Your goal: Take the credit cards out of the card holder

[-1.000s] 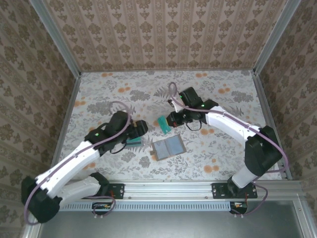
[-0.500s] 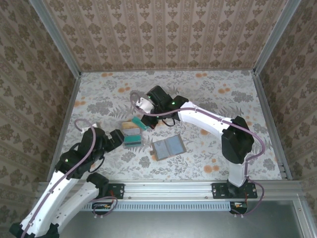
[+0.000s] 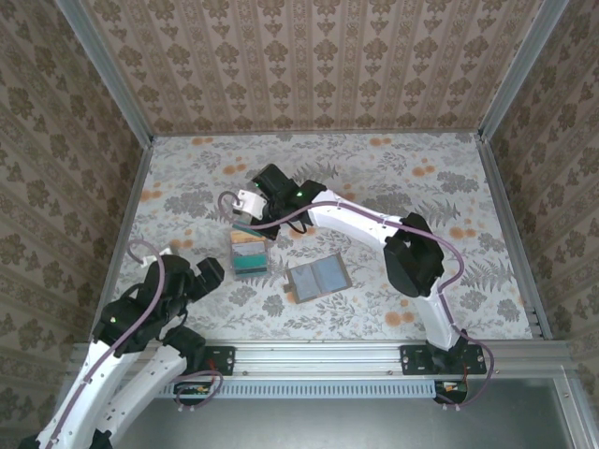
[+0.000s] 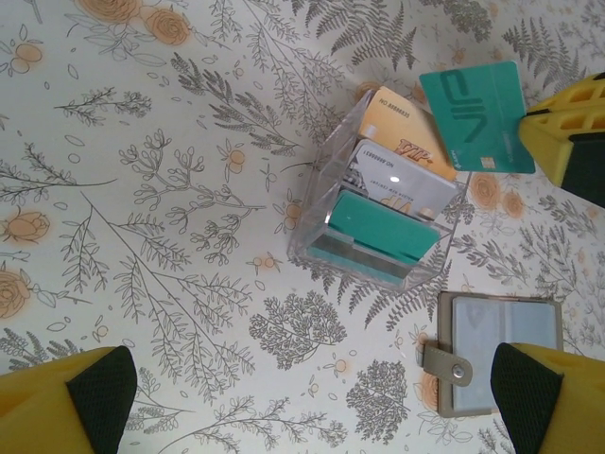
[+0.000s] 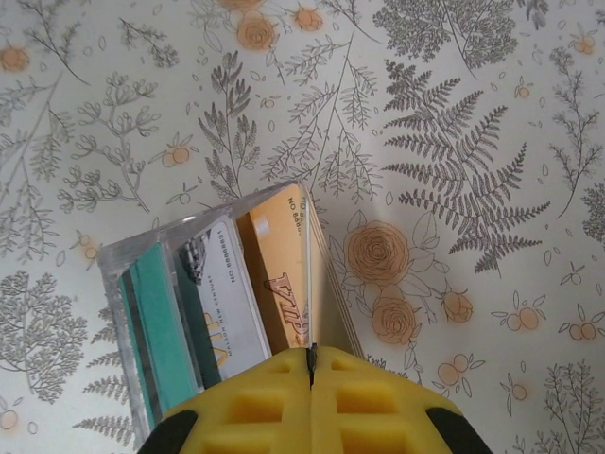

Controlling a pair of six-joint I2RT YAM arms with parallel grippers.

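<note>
Right end effector (image 5: 310, 359) swung over tray (image 4: 326, 180), grasping teal card (image 4: 473, 118); left end effector (image 3: 210, 271) retracted, released. Holder (image 4: 496, 352) holds cards; drop remains.

On my remote feed: a table (image 3: 496, 234) with a cloth of grey ferns and orange flowers lies at the centre of the overhead frame. Brown patterned wallpaper covers the back wall (image 3: 318, 65), the left wall (image 3: 56, 168) and the right wall (image 3: 562, 159). Aluminium posts (image 3: 103, 70) slant towards the upper corners, and a rail (image 3: 318, 360) crosses the lower edge. The light is soft and even.
</note>
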